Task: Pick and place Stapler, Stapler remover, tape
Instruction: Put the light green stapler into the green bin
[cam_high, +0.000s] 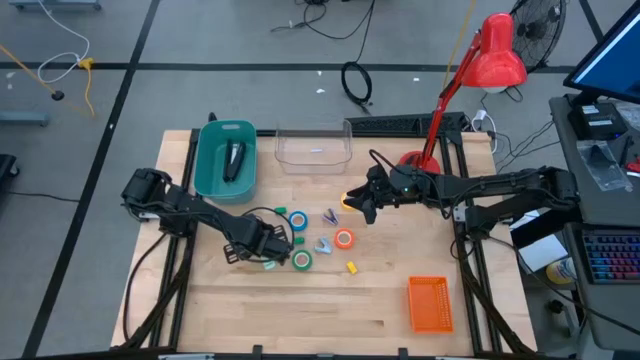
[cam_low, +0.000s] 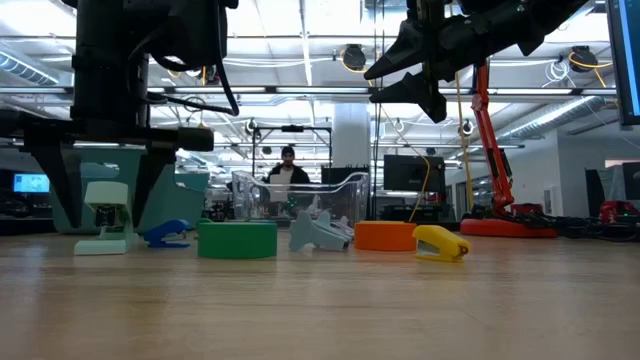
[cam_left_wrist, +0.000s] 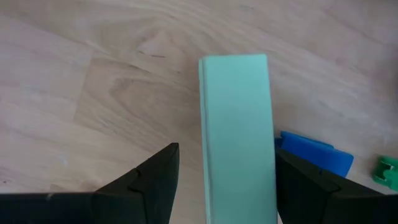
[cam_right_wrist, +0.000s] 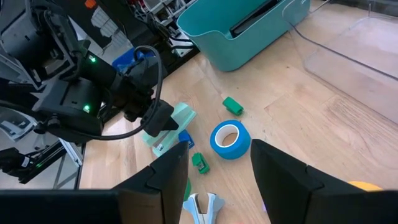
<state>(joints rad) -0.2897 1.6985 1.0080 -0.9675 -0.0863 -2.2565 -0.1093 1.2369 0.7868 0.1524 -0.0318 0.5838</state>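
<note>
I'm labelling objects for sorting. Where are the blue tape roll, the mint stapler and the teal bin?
blue tape roll (cam_right_wrist: 229, 139): right wrist view, on its top rim.
mint stapler (cam_left_wrist: 238, 134): left wrist view, on its flat top.
teal bin (cam_high: 211, 168): high view, on its floor.

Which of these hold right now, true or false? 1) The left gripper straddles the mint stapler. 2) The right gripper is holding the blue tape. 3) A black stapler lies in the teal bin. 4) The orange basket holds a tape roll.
1) True: the left gripper has its fingers either side of the mint stapler, open.
2) False: the right gripper hangs empty above the blue tape.
3) True: a black stapler lies in the teal bin.
4) False: the orange basket looks empty.
</note>
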